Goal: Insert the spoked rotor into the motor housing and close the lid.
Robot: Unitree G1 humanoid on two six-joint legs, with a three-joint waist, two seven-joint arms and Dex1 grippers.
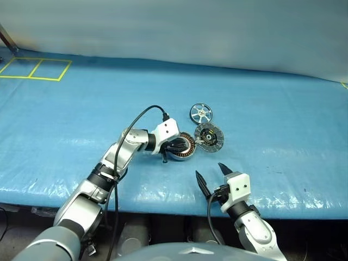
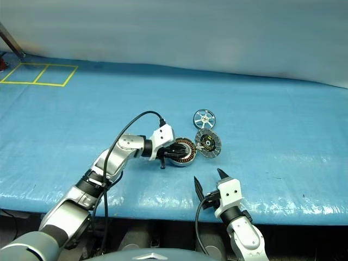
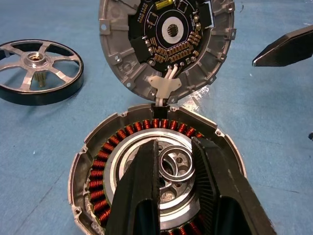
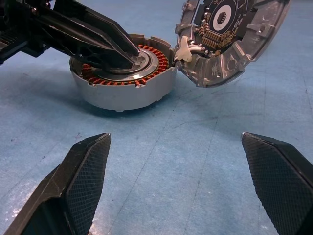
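The housing [image 1: 184, 147] sits open on the blue mat, lid [image 1: 209, 137] tipped up beside it. The rotor [image 1: 201, 113] lies just behind the lid. The left gripper [image 3: 176, 169] pinches the housing's middle ring, jaws nearly closed. The right gripper [image 4: 181, 171] waits near the housing, wide open. Best let go gently, then fetch the rotor.

- Blue tarpaulin [image 1: 283, 125]: wrinkled glossy sheet, lying under the left gripper [image 1: 184, 145] and spreading out on all sides of it.
- Yellow tape [image 1: 37, 69]: two adjoining outlined squares on the tarpaulin, well beyond the gripper and far to its left.
- Pale backdrop [image 1: 179, 27]: plain, rising behind the tarpaulin's far edge, well past the gripper.
- Dark rod [image 1: 7, 39]: slanted, just beyond the tape squares.
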